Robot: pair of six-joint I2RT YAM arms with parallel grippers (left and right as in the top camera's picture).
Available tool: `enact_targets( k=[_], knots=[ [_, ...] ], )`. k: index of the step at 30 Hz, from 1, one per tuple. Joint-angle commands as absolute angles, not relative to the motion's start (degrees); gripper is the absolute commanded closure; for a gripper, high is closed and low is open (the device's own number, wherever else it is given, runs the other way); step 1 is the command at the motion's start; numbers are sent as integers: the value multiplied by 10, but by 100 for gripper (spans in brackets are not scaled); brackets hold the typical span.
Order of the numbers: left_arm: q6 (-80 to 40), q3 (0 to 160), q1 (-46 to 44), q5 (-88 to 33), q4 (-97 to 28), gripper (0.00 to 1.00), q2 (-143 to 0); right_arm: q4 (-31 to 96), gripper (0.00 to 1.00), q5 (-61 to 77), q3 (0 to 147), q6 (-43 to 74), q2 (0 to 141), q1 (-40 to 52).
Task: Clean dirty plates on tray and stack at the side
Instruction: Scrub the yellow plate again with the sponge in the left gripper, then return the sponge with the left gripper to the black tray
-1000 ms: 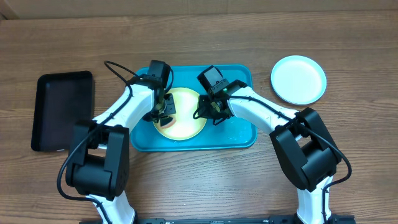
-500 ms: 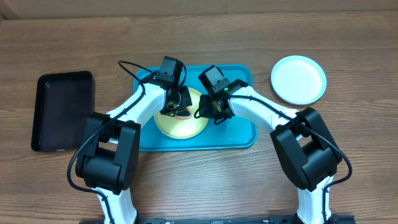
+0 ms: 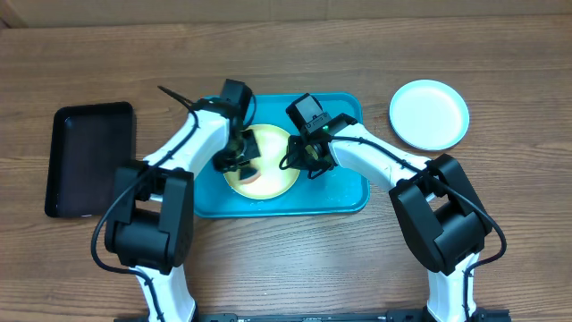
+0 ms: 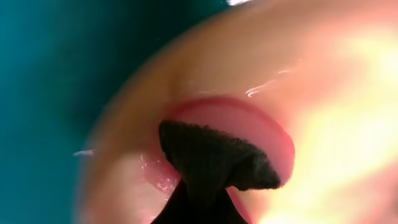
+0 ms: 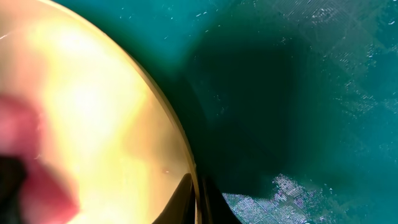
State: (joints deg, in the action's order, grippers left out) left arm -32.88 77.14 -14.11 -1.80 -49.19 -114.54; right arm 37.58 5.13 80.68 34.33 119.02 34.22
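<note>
Overhead view: the large turquoise rectangular plastic tray (image 3: pixel 344 192) lies mid-table and holds the round yellow-green plastic plate (image 3: pixel 273 179). My left gripper (image 3: pixel 239 163) hangs over the plate's left part. In its wrist view a dark textured fingertip (image 4: pixel 211 158) lies against a pink rounded pad (image 4: pixel 249 124) on the plate, and the jaws are pinched shut. My right gripper (image 3: pixel 308 161) sits at the plate's right rim. Its wrist view shows dark fingers on either side of that rim, pinching it. A round white plastic plate (image 3: pixel 429 114) rests on the wooden table (image 3: pixel 286 259) right of the tray, apart from it. A black rectangular tray (image 3: pixel 89 159) lies to the left.
</note>
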Motion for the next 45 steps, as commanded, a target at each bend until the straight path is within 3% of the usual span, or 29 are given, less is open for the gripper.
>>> enact_targets(
  k=[1, 6, 12, 15, 26, 35, 45],
  knots=[
    [-323, 790, -116, 81, -521, 96, -1172, 382, 96, 26, 794, 343, 1210, 343],
    [-336, 803, -125, 65, -493, 96, -1172, 380, 96, 26, 794, 343, 1210, 343],
    [-339, 787, -163, -88, -377, 96, -1174, 378, 96, 27, 794, 344, 1210, 343],
    [-341, 784, -186, -106, -347, 96, -1178, 378, 96, 27, 794, 343, 1210, 343],
    [-345, 784, -215, -100, -386, 96, -1181, 382, 96, 26, 794, 343, 1210, 343],
    [-321, 787, -172, 49, -519, 96, -1181, 382, 96, 26, 794, 343, 1210, 343],
    [-321, 872, -141, 155, -570, 95, -1180, 382, 96, 26, 794, 343, 1210, 343]
  ],
)
